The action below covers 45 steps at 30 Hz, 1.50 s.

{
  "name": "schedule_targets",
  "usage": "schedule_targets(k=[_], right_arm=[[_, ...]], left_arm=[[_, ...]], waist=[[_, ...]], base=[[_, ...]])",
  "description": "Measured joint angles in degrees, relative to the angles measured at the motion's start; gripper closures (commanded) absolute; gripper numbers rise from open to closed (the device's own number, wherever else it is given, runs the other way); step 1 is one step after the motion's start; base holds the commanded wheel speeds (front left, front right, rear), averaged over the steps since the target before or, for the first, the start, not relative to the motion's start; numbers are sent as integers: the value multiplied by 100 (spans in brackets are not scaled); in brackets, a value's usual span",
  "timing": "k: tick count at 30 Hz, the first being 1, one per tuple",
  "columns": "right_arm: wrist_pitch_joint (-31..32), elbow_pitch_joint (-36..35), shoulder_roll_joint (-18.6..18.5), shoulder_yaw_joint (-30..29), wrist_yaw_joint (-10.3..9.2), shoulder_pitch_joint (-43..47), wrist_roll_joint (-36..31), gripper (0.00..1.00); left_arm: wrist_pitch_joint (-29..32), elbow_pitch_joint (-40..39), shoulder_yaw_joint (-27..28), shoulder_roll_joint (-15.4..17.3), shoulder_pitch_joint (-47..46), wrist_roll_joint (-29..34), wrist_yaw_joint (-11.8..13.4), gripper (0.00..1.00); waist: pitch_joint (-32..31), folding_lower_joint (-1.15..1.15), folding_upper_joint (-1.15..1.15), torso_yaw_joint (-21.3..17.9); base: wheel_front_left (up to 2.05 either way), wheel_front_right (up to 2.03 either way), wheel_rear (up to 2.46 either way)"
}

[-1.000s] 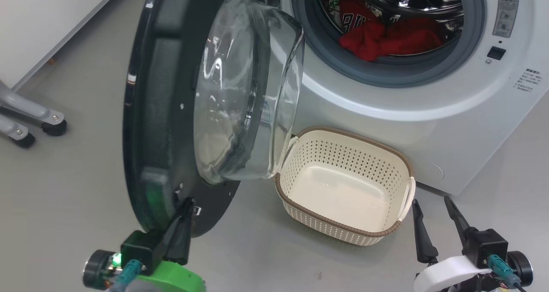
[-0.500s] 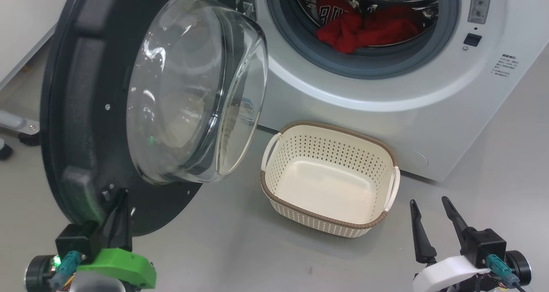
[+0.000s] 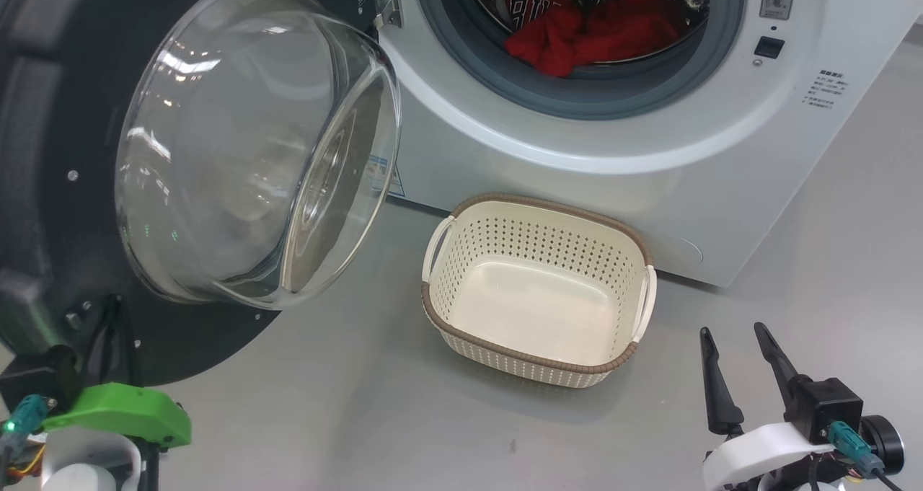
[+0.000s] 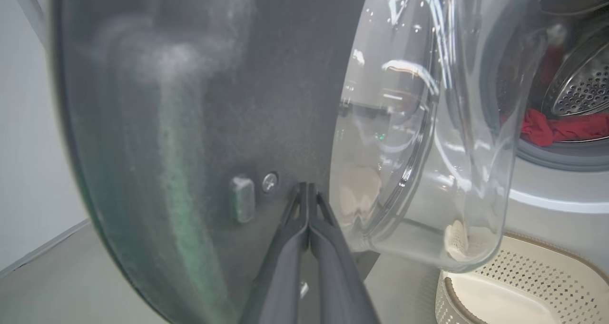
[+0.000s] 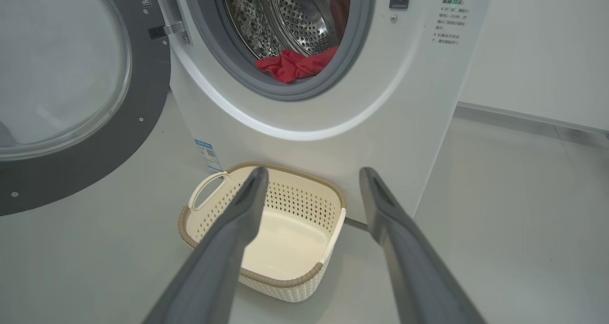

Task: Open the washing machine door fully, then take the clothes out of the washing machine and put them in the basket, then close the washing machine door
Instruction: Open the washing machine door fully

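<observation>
Clearly the washing machine door [image 3: 43, 188] stands swung out to the left of the washing machine [image 3: 649, 181], hinged at the left side of the round opening. Its black inner face is turned to the right, and its glass bowl [image 4: 418, 124] bulges that way too, toward the basket [image 3: 461, 332]. The door hangs upright, with its lower edge above the floor [image 3: 360, 419].

The clothes [image 3: 570, 33] lie red and crumpled at the bottom front of the steel drum [image 5: 295, 19], just behind the grey seal. The basket sits on the floor close before the machine, below the opening. Its long axis runs about along the machine's front, with one handle at each short end.

My left hand [image 4: 308, 191] is at the lower part of the door. Its two fingers are pressed together with nothing between them. They point at the black inner face beside a small screw, and the tips seem to rest against it.

My right hand [image 3: 730, 332] is low at the right, apart from the basket. Its fingers are spread wide, hold nothing, and point toward the basket and the machine.
</observation>
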Motion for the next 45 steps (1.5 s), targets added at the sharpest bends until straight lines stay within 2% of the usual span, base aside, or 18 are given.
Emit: schedule_targets(k=[14,25,27,35,45], right_arm=[[0,0,0,-9,3,-8,-5,0],[0,1,5,-8,5,-40,-47,0],[0,13,9,12,57,-58,-48,0],[0,16,12,-92,55,-57,-48,0],[0,58,15,-58,64,-58,-56,0]], left_arm=[[-201,688,538,266,-486,-62,9,100],[-397,925,578,218,-554,-62,27,100],[-460,917,603,168,-545,-62,51,100],[-554,717,334,-34,-372,68,52,100],[-603,171,-48,-131,31,331,-9,100]], waist=[[36,0,0,-96],[43,0,0,-169],[32,0,0,-195],[-53,0,0,-211],[-175,0,0,-196]], base=[[0,0,0],[0,0,0],[0,0,0],[0,0,0],[0,0,0]])
